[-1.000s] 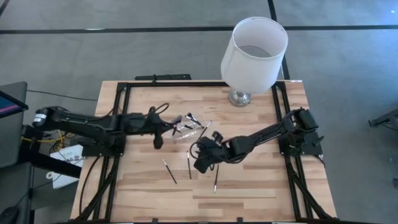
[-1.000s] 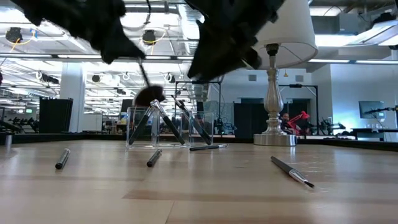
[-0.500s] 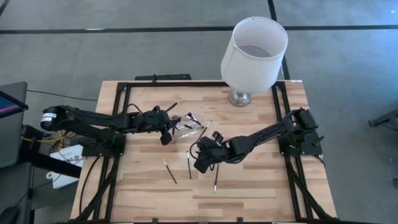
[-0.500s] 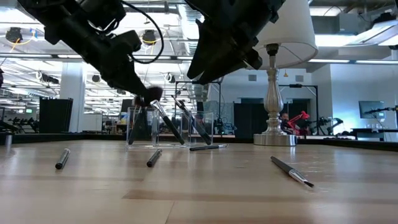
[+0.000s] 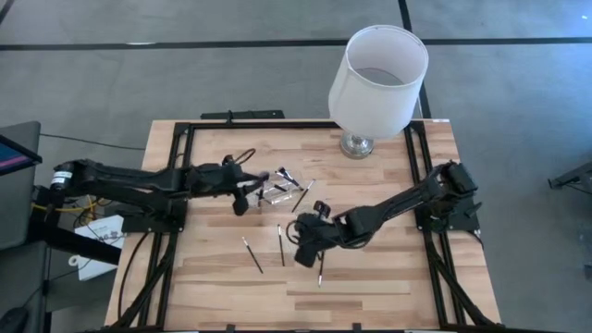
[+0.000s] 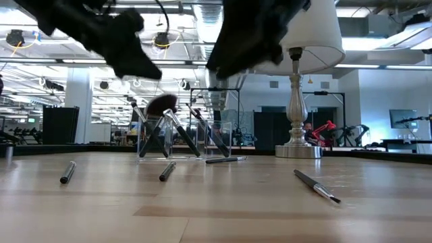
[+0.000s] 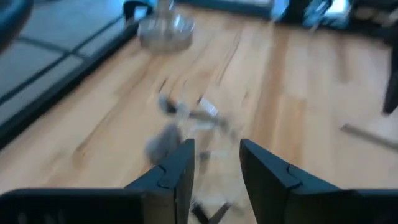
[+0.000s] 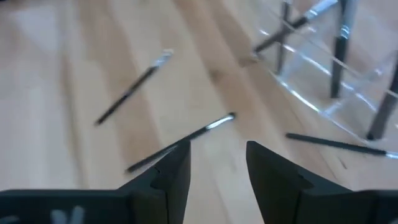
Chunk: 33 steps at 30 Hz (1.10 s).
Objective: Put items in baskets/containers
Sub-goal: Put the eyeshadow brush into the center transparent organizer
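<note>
The clear container (image 5: 277, 191) (image 6: 179, 138) stands mid-table with several dark brushes leaning inside, one with a fluffy head (image 6: 162, 104). My left gripper (image 5: 242, 192) (image 7: 215, 163) hovers open just left of and above it, holding nothing. My right gripper (image 5: 305, 252) (image 8: 217, 163) hangs open over the table nearer the front, with a loose brush (image 8: 180, 142) lying flat just beyond its fingertips. Other brushes lie flat on the wood (image 5: 252, 254) (image 5: 281, 244) (image 5: 320, 268), and one (image 5: 302, 196) (image 6: 226, 160) lies beside the container.
A lamp with a white shade (image 5: 377, 67) on a silver base (image 5: 357, 144) stands at the far edge, right of centre. A black frame (image 5: 180, 148) borders the tabletop. Bare wood lies along the near edge (image 5: 351, 301).
My left gripper dipped toward the container with a brush, let it go there, then rose and drew slightly back to the left; the brush now leans inside the container. My right gripper has shifted a little toward the near edge.
</note>
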Available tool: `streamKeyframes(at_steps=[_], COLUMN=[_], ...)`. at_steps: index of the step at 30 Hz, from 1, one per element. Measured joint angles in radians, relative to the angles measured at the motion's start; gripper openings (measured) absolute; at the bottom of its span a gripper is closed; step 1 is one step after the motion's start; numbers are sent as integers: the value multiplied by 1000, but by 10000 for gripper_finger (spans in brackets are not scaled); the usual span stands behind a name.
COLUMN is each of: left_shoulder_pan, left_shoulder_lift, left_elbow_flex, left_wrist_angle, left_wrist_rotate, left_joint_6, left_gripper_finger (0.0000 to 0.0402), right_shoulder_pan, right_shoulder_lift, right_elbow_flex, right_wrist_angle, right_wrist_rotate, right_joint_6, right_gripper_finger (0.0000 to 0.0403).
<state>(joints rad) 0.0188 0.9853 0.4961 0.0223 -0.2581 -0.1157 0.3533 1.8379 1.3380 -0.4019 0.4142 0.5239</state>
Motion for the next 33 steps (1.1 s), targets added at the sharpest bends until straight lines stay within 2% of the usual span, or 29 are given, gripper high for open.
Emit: streamKeyframes(at_steps=[3, 8, 10, 14, 20, 26, 33], left_shoulder_pan=[-49, -156, -203, -279, -294, -294, -290], left_shoulder_lift=[-87, -158, -152, -99, 27, 178, 376], left_elbow_flex=[0, -29, -62, -150, -256, -274, -275], left_wrist_angle=[-1, 0, -1, 4, 213, 301, 430], left_wrist_rotate=[62, 426, 509, 482, 479, 517, 517], left_joint_6=[28, 86, 88, 93, 138, 213, 269], left_gripper_finger=[124, 114, 111, 113, 134, 149, 143], right_shoulder_pan=[30, 66, 74, 76, 62, 42, 37], right_shoulder_lift=[-48, -105, -108, -93, -54, -50, -50], right_elbow_flex=[0, 0, 0, 0, -1, 0, 0], right_wrist_angle=[2, 19, 35, 59, 112, 163, 239], right_wrist_rotate=[-3, 55, 89, 109, 106, 99, 98], right_joint_6=[-59, -118, -139, -174, -189, -184, -183], right_gripper_finger=[141, 139, 139, 138, 134, 133, 134])
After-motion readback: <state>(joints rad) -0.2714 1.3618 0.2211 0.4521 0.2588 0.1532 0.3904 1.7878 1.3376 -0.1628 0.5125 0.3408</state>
